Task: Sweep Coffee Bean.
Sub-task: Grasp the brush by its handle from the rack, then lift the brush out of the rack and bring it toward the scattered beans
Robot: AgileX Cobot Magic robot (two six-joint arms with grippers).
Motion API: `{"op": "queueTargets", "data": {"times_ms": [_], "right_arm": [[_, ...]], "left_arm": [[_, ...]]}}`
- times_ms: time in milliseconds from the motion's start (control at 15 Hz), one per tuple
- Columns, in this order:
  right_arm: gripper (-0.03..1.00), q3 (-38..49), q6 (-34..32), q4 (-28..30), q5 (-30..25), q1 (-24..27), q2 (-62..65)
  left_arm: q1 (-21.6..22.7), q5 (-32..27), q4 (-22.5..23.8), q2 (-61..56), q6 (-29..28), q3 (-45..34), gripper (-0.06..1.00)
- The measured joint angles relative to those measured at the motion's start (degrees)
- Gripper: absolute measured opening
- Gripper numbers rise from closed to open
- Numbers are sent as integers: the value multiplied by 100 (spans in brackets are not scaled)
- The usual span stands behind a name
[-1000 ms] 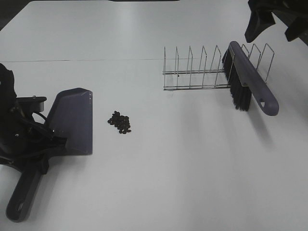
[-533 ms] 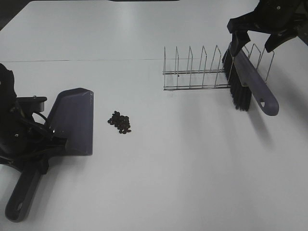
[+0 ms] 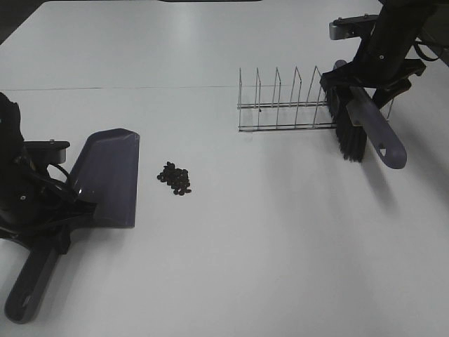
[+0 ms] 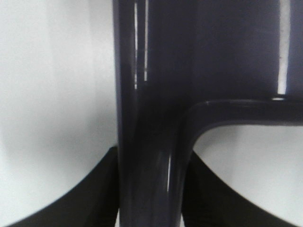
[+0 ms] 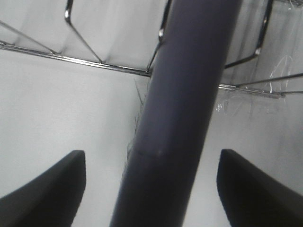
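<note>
Right gripper point(image 3: 366, 83) lowered astride brush point(image 3: 365, 119) in wire rack point(image 3: 280, 105), 2 o'clock; jaws apart, gaps seen only in wrist view. Dustpan point(image 3: 105, 175) clamped by left gripper point(image 3: 49, 210).

Both arms are matte black. The left arm point(image 3: 21, 186), near left, is a bulky block with a thin black cable point(image 3: 58, 172) looping across it and a flat grey-topped bracket point(image 3: 49, 146). The right arm point(image 3: 393, 31), far right, carries a similar grey-edged plate point(image 3: 351, 21), and its fingers point(image 5: 45, 191) are blunt black wedges.
</note>
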State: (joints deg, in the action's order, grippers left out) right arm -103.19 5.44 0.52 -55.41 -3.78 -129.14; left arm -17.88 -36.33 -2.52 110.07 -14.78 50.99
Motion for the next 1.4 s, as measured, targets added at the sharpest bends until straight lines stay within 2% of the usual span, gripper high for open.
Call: {"op": "queueTargets", "data": {"times_ms": [133,267,600,800,1000,1133,1333,1400], "right_arm": [[54,0,-6,6,17,0,-34],[34,-6,-63,86,29,0,-40],[33,-6,-183,155,-372,23,315],[32,-6,-189,172,-395,23,865],[32,-6,-189,195,-768,23,1318],[32,-6,-189,212,-974,23,1478],[32,40,-189,218,-1461,23,2063],[32,172,-189,218,-1455,23,2269]], "left_arm": [[0,0,0,0,6,0,33],[0,0,0,0,6,0,33],[0,0,46,0,138,0,33],[0,0,149,0,155,6,33],[0,-11,183,0,166,6,33],[0,-52,304,0,172,6,33],[0,-229,819,0,172,6,33],[0,-241,905,0,172,6,33]]}}
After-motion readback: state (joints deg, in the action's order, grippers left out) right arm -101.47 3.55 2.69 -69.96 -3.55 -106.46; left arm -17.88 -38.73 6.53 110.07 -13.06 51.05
